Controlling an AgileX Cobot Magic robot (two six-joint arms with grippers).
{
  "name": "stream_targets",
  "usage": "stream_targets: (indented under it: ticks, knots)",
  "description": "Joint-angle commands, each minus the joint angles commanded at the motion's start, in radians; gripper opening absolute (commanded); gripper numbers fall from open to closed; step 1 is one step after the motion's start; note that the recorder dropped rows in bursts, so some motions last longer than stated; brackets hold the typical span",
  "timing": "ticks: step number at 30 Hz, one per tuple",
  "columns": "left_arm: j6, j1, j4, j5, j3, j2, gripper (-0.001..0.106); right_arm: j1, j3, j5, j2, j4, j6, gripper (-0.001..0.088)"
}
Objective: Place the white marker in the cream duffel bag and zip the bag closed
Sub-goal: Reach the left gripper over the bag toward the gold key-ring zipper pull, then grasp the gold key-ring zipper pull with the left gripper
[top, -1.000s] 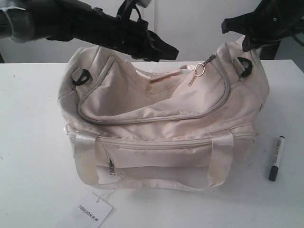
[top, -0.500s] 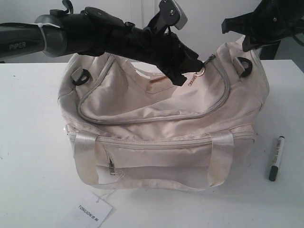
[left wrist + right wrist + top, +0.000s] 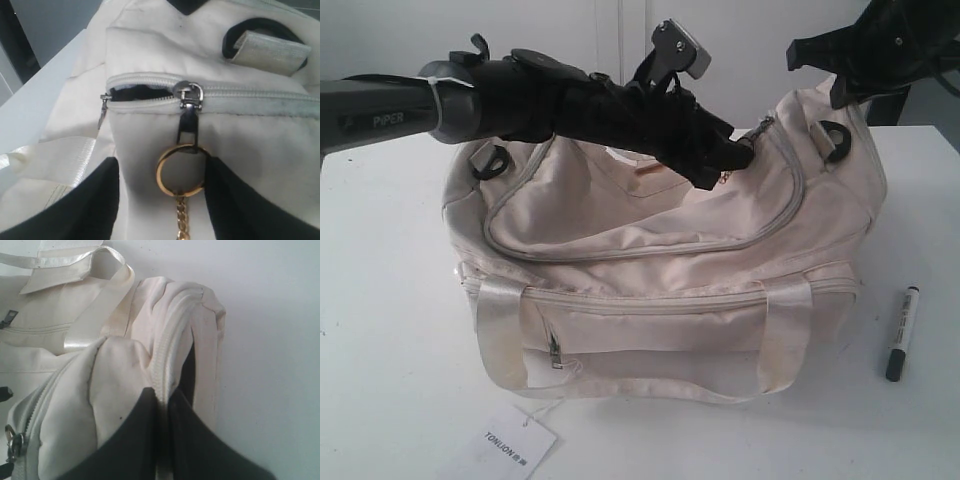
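Table [image 3: 380, 400], white and flat, carries the big soft cream fabric duffel bag [image 3: 650, 290], w/ a white paper tag [image 3: 515, 440] at its front. Left gripper [image 3: 738, 156], on a long black arm, reaches across the bag top to the zip's right end; its jaws stand apart, one black finger each side of the pull, not yet clamped. Right gripper [image 3: 164, 396] is pinched together on the bag's end fabric at the zip seam, holding it up. Slim white marker w/ dark cap [image 3: 901, 333] lies on the table just right of the bag, apart from it, untouched. Small silver zip slider [image 3: 188, 95] has a dark gap on one side, closed teeth on the other; the gold ring pull [image 3: 159, 172] hangs below it btwn the fingers. Step in hand looks like taking the pull, prob. to work the zip while the other side braces. Next: close on the ring squarely, then draw along the curved track. Vs a sec ago: left gripper was short of the pull, farther left; now it covers it. Bag, marker, right gripper are unchanged.
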Motion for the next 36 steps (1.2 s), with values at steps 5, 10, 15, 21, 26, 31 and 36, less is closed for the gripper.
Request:
stream_targets:
  ticks: [5,10,15,21,26,31,36]
  knots:
    - [0.000,0.000,0.000,0.048,0.000,-0.002,0.024,0.000,0.000,0.000,0.000,0.000,0.000,0.0000]
    - [0.000,0.000,0.000,0.050,0.000,-0.004,0.008,0.000,0.000,0.000,0.000,0.000,0.000,0.0000]
    - [0.000,0.002,0.000,0.050,0.000,-0.019,0.006,0.000,0.000,0.000,0.000,0.000,0.000,0.0000]
    - [-0.055,0.002,0.000,0.051,0.000,-0.055,0.006,0.000,0.000,-0.002,0.000,0.000,0.000,0.0000]
    - [-0.160,0.002,0.000,0.078,0.000,-0.055,0.006,0.000,0.000,-0.002,0.000,0.000,0.000,0.0000]
    - [-0.279,0.002,0.000,0.127,0.000,-0.055,0.006,0.000,0.000,-0.002,0.000,0.000,0.000,0.0000]
    - [-0.444,0.002,0.000,0.137,0.000,-0.055,0.006,0.000,0.000,-0.002,0.000,0.000,0.000,0.0000]
